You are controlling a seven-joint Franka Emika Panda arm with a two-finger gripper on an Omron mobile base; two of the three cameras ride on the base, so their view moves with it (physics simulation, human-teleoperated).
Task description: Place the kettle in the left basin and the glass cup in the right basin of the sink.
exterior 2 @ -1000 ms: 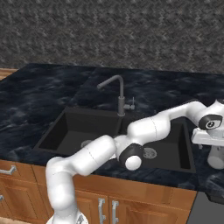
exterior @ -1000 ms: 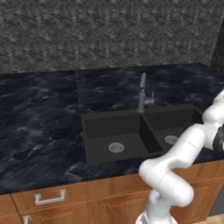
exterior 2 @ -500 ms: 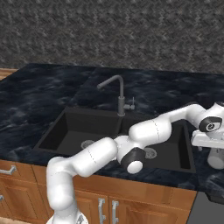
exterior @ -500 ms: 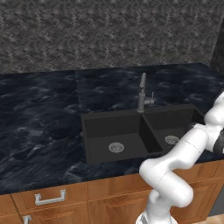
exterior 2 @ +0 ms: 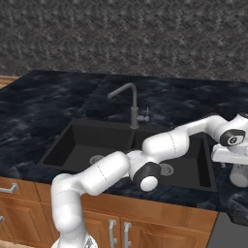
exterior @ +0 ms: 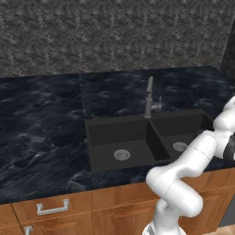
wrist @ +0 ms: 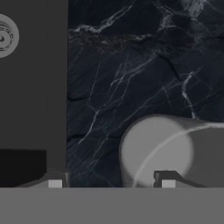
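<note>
The glass cup [exterior 2: 239,175], pale grey and translucent, stands on the dark counter just right of the sink [exterior 2: 53,154]. My gripper [exterior 2: 236,165] hangs directly over it. In the hand view my gripper [wrist: 111,183] is open. One fingertip [wrist: 168,181] sits over the glass cup [wrist: 157,151] and the other [wrist: 54,182] stands by the sink's rim, with the cup's near wall between them. The right basin [exterior 2: 193,167] and left basin [exterior 2: 72,147] are matte black, each with a silver drain. The kettle is out of view.
A slim grey tap [exterior 2: 133,109] rises behind the dividing wall. Dark marble counter [exterior: 41,128] spreads to the left of the sink, with a stone wall behind. Wooden drawers [exterior: 53,209] run below the counter's front edge. My white arm [exterior 2: 160,145] arches across the right basin.
The hand has sunk lower onto the glass cup, and its fingers have drawn somewhat closer together. The cup has not moved.
</note>
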